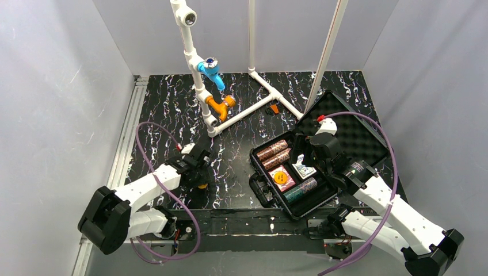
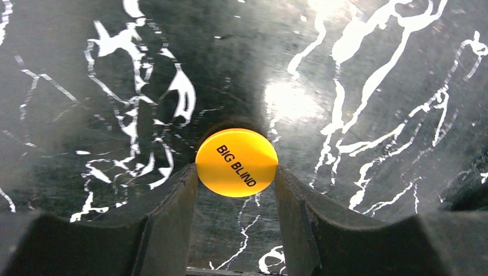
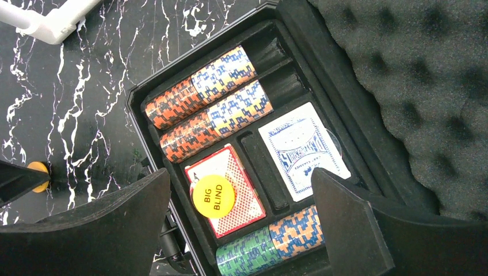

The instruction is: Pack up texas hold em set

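bare tabletop [image 1: 230, 164] between case [image 1: 260, 192] and left pincer [image 2: 237, 175]; pipe frame [image 1: 241, 112] blocks rear.

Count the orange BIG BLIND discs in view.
2. One disc lies on the table between the fingers of the left gripper, touching both; the other sits on the red card deck inside the open case. More may be hidden beneath things.

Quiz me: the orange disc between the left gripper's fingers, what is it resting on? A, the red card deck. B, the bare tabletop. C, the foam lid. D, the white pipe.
B: the left wrist view shows the orange disc lying flat on the marbled tabletop, with the left gripper setting its fingers against both sides.
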